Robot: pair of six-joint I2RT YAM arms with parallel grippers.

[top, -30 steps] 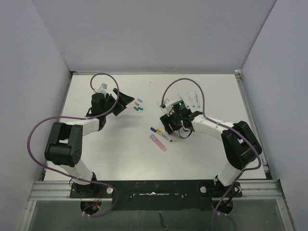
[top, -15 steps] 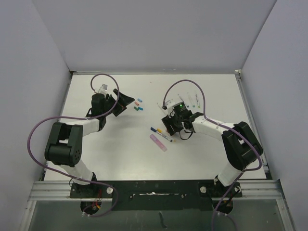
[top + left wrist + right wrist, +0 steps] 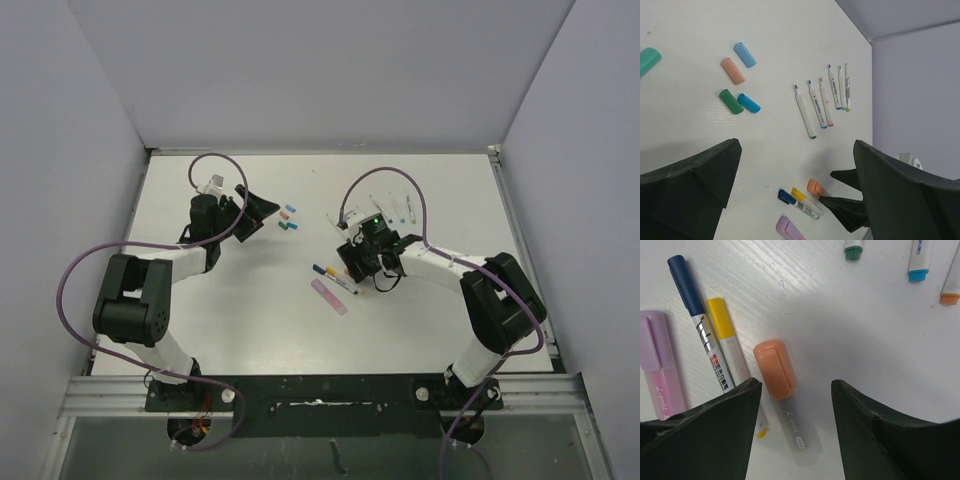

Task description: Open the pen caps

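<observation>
Step in hand, as we read it: the reach for the next capped pen. The right tool hangs over the orange cap near the middle of the counter, jaws apart astride it and gripping nothing. The left tool waits wide open and empty by the loose caps toward the far edge. Next, we judge, the right tool must drop and pinch the barrel squarely, leaving the cap free for the left to pull.

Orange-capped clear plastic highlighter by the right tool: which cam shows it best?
Right wrist: the orange-capped clear plastic highlighter lies large between the right tool's fingers, cap and barrel print visible. Left wrist shows only its orange cap. Top external: at most a speck by the arm.
</observation>
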